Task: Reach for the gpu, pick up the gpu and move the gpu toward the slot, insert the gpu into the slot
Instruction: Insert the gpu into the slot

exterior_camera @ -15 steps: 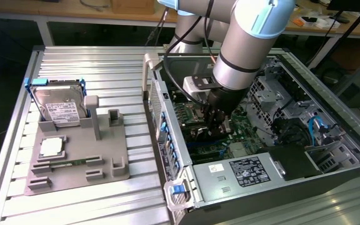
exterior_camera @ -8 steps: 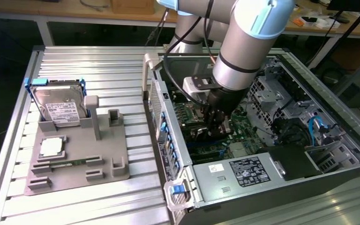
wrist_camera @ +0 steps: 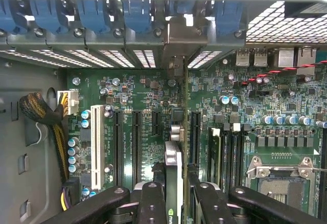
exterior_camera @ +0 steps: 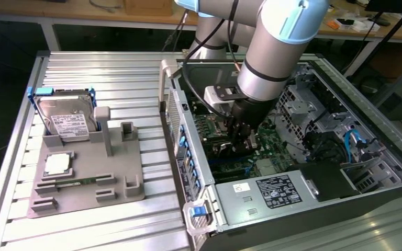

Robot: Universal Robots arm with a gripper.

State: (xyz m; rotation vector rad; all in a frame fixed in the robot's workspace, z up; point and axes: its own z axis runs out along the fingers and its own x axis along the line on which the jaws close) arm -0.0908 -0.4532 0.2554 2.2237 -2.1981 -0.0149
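Your claw [wrist_camera: 173, 196] is closed down narrow on the gpu [wrist_camera: 173, 162], not fully shut: the card sits edge-on between the black fingers [wrist_camera: 152, 203], one finger pressed to each face. You see the card as a thin strip with a silvery edge, running away from the wrist toward the rear bracket wall [wrist_camera: 179, 35] of the case.

In the wrist view the gpu stands upright over the green motherboard [wrist_camera: 245, 96], in line with the row of long expansion connectors. Black connectors lie on both sides of it and a white one [wrist_camera: 96, 142] sits further off. You can't see the slot itself; the card covers whatever lies under it, and whether its edge is seated or just above the board cannot be told.

In the exterior view your arm [exterior_camera: 278, 47] comes down steeply from the top into the open computer case [exterior_camera: 368, 172], wrist pointing nearly straight down, gripper [exterior_camera: 243, 137] low over the board near mid-case. The wrist camera block [exterior_camera: 222, 97] sticks out toward the exterior view's left.

Outside the case, on the exterior view's left, the grey fixture tray [exterior_camera: 82, 185] carries the hard drive [exterior_camera: 65, 120] standing in its holder and the small silver processor chip [exterior_camera: 58, 163] lying flat. Both sit well apart from the claw.
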